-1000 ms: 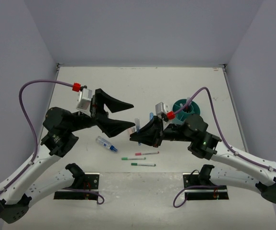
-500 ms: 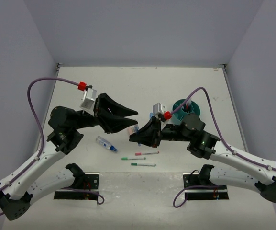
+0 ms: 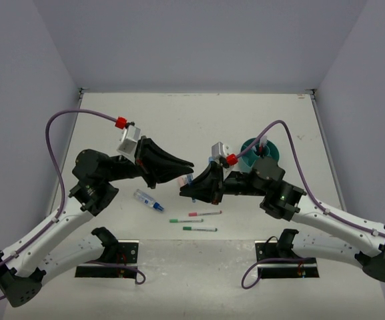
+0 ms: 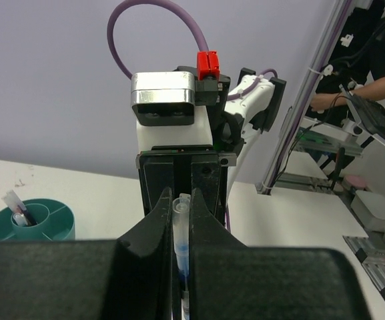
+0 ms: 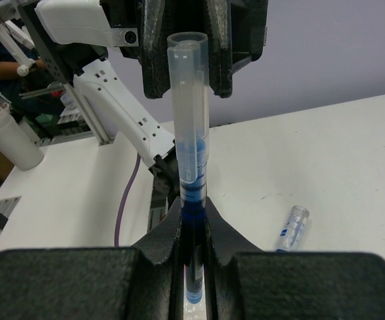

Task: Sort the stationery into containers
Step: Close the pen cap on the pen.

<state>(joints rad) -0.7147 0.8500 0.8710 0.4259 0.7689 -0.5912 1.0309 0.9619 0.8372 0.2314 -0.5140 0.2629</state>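
A blue pen (image 5: pixel 191 133) with a clear cap hangs in the air between both grippers. My right gripper (image 5: pixel 193 207) is shut on its blue barrel. My left gripper (image 4: pixel 181 200) is shut on the clear cap end (image 4: pixel 181 223). In the top view the left gripper (image 3: pixel 185 171) and the right gripper (image 3: pixel 192 189) meet tip to tip above the table's middle. The teal cup (image 3: pixel 247 148) stands behind the right arm, with an item leaning in one compartment (image 4: pixel 20 208). A clear blue-capped tube (image 3: pixel 149 200) lies on the table under the left arm.
Three thin pens lie in front of the grippers: a green one (image 3: pixel 186 220), a pink one (image 3: pixel 205 214) and another green one (image 3: pixel 200 229). The tube (image 5: pixel 292 227) also shows beside the right fingers. White walls close the table at the back and both sides.
My left gripper has moved right to the raised pen and shut on its clear cap end. The right gripper has kept its hold on the pen, barely shifting.
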